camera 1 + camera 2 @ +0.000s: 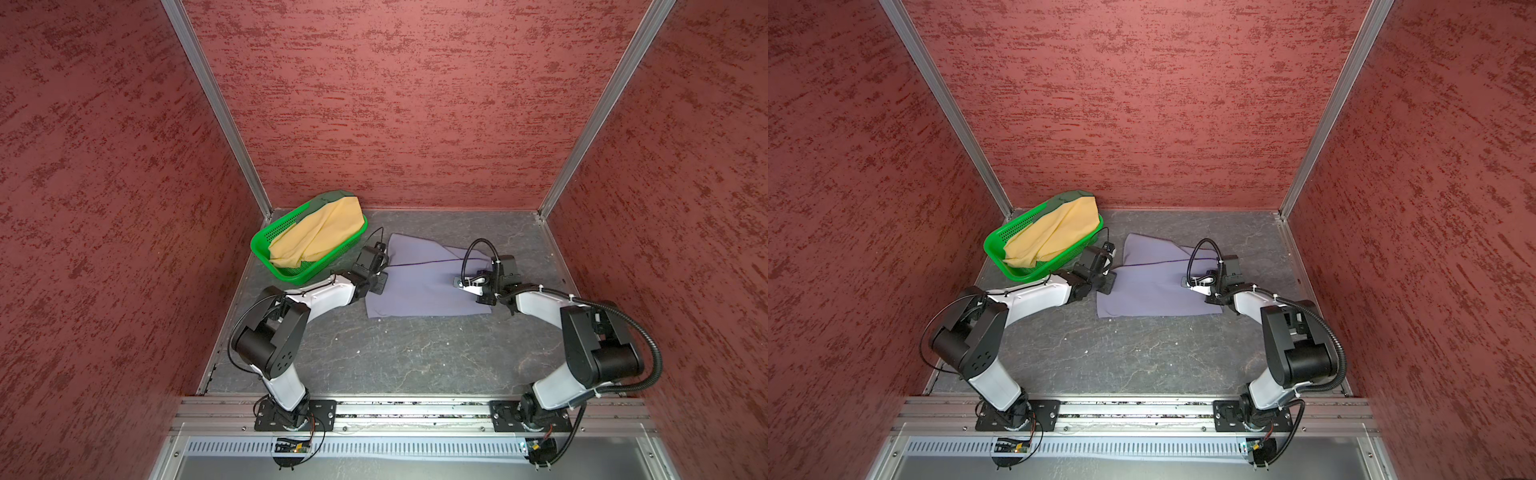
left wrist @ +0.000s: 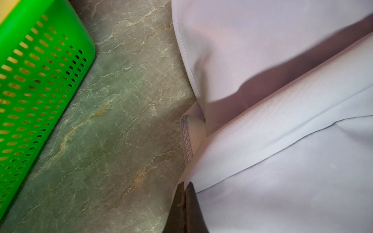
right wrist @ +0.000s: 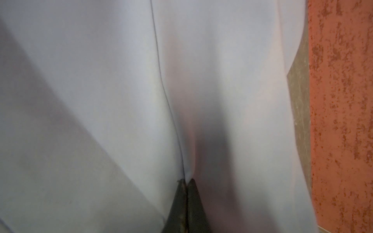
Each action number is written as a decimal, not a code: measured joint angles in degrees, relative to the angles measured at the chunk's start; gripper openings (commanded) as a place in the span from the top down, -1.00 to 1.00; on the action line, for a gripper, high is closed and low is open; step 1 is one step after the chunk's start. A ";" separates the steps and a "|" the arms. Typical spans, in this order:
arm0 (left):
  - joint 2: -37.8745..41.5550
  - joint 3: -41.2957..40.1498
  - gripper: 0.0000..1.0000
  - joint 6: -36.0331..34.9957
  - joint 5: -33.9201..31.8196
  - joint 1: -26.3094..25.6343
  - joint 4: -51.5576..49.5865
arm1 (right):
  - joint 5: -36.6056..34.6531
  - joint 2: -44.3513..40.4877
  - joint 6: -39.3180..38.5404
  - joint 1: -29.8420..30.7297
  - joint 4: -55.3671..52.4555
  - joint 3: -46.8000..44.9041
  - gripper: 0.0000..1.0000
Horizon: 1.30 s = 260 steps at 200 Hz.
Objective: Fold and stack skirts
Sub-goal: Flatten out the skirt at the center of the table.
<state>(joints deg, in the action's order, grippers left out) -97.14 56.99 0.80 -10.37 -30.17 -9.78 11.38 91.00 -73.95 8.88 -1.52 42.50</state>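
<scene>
Arms reaching forward, left end effector (image 2: 184, 184), right end effector (image 3: 186, 180) pinching lavender skirt (image 1: 419, 286)

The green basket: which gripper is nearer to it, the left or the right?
Left. The left gripper pinches the lavender skirt at its edge beside the green basket; the right gripper pinches its far side.
</scene>
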 measured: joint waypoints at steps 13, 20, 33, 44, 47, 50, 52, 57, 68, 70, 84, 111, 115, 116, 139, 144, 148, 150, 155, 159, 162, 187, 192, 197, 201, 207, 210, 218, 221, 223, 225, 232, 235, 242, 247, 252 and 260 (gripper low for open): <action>0.13 0.02 1.00 0.11 0.00 0.00 -0.37 | 0.52 -0.44 0.28 -0.02 -0.50 0.00 1.00; 0.31 0.02 1.00 0.26 0.00 0.00 -0.72 | 1.07 -1.07 0.70 -0.11 -0.87 0.00 1.00; 0.96 0.20 1.00 0.46 0.00 0.00 -1.90 | 2.21 -2.95 1.88 -0.24 -1.60 0.13 1.00; 1.70 1.09 1.00 0.61 0.02 0.02 -3.54 | 3.19 -5.01 3.06 -0.39 -2.16 0.74 1.00; 1.88 1.42 1.00 0.70 0.02 0.02 -3.89 | 3.39 -5.42 3.41 -0.42 -2.29 0.98 1.00; 2.14 1.86 1.00 0.74 0.02 0.02 -4.37 | 3.67 -6.01 3.61 -0.44 -2.40 1.20 1.00; 2.25 2.05 1.00 0.79 0.02 0.02 -4.57 | 3.78 -6.43 3.93 -0.46 -2.47 1.40 1.00; 2.69 2.84 1.00 0.90 0.04 0.09 -5.33 | 4.17 -7.58 4.66 -0.48 -2.64 1.90 1.00; 3.87 4.85 1.00 1.03 0.15 0.26 -7.04 | 4.85 -9.77 6.21 -0.48 -2.67 2.99 1.00; 4.17 5.31 1.00 1.09 0.20 0.33 -7.41 | 4.98 -10.23 6.49 -0.48 -2.67 3.23 1.00; 5.90 8.50 1.00 1.33 0.42 0.90 -9.73 | 5.33 -12.72 8.96 -0.48 -2.71 5.03 1.00; 8.76 16.46 1.00 1.55 0.76 2.51 -14.05 | 5.29 -17.07 13.64 -0.59 -3.02 8.15 1.00; 9.14 17.59 1.00 1.55 0.76 2.67 -14.51 | 5.29 -17.57 14.16 -0.59 -3.04 8.46 1.00; 9.20 17.79 1.00 1.55 0.76 2.69 -14.64 | 5.25 -17.81 14.51 -0.59 -3.06 8.57 1.00; 11.32 24.00 1.00 1.51 0.70 3.28 -17.59 | 3.72 -20.81 19.12 -0.59 -3.41 10.56 1.00; 11.78 25.18 1.00 1.46 0.68 3.28 -18.23 | 3.32 -21.33 19.93 -0.59 -3.58 11.08 1.00; 12.13 26.14 1.00 1.42 0.66 3.28 -18.75 | 2.86 -21.73 20.52 -0.59 -3.87 11.52 1.00; 12.26 26.47 1.00 1.36 0.66 3.28 -18.93 | 2.62 -21.97 20.90 -0.59 -3.98 11.76 1.00; 12.66 27.47 1.00 1.29 0.66 3.28 -19.47 | 2.10 -22.40 21.55 -0.59 -4.20 12.31 1.00; 13.00 28.33 1.00 1.22 0.63 3.26 -19.96 | 1.66 -22.80 22.21 -0.59 -4.31 12.72 1.00; 13.31 28.98 1.00 1.09 0.57 3.21 -20.33 | 1.31 -23.08 22.58 -0.59 -4.33 13.00 1.00; 15.54 32.15 1.00 0.42 0.46 2.71 -22.40 | -0.92 -25.88 25.07 -0.57 -4.33 14.45 1.00; 16.00 32.50 1.00 0.22 0.48 2.47 -22.62 | -1.16 -26.47 25.44 -0.57 -4.35 14.58 1.00; 16.48 32.83 1.00 -0.07 0.48 2.25 -22.84 | -1.27 -27.12 25.77 -0.57 -4.37 14.71 1.00; 16.85 33.00 1.00 -0.24 0.48 2.01 -22.95 | -1.38 -27.47 26.01 -0.57 -4.42 14.80 1.00; 17.44 33.35 1.00 -0.50 0.48 1.57 -23.26 | -1.60 -28.17 26.47 -0.57 -4.39 14.91 1.00; 17.70 33.48 1.00 -0.68 0.48 1.38 -23.39 | -1.60 -28.52 26.67 -0.57 -4.39 14.93 1.00; 18.45 33.94 1.00 -1.38 0.48 0.55 -23.76 | -1.66 -29.55 27.17 -0.57 -4.46 14.97 1.00; 18.67 34.07 1.00 -1.66 0.48 0.26 -23.85 | -1.66 -29.88 27.36 -0.57 -4.50 14.97 1.00; 18.84 34.18 1.00 -1.77 0.50 0.04 -23.91 | -1.66 -30.16 27.52 -0.59 -4.52 14.97 1.00; 18.97 34.29 1.00 -1.92 0.50 -0.13 -24.00 | -1.66 -30.45 27.61 -0.59 -4.57 14.97 1.00; 19.52 34.88 1.00 -2.73 0.46 -1.07 -24.44 | -1.66 -31.34 28.04 -0.59 -4.70 14.97 1.00; 19.63 35.15 1.00 -2.99 0.48 -1.42 -24.59 | -1.66 -31.76 28.15 -0.59 -4.79 14.97 1.00; 19.96 35.93 1.00 -3.74 0.48 -2.36 -25.09 | -1.66 -32.68 28.57 -0.59 -4.83 14.97 1.00; 20.13 36.57 1.00 -4.31 0.46 -2.95 -25.40 | -1.68 -33.42 28.85 -0.59 -4.85 14.99 1.00; 20.24 37.33 1.00 -4.70 0.50 -3.52 -25.68 | -1.73 -34.10 29.05 -0.59 -4.90 15.02 1.00; 20.26 38.47 1.00 -5.42 0.66 -4.22 -25.92 | -1.84 -35.04 29.44 -0.59 -5.20 15.26 1.00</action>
<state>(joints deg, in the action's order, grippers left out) -76.88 95.46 -4.62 -9.72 -34.39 -35.70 9.54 55.96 -44.51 8.29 -6.72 57.76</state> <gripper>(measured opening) 0.046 0.044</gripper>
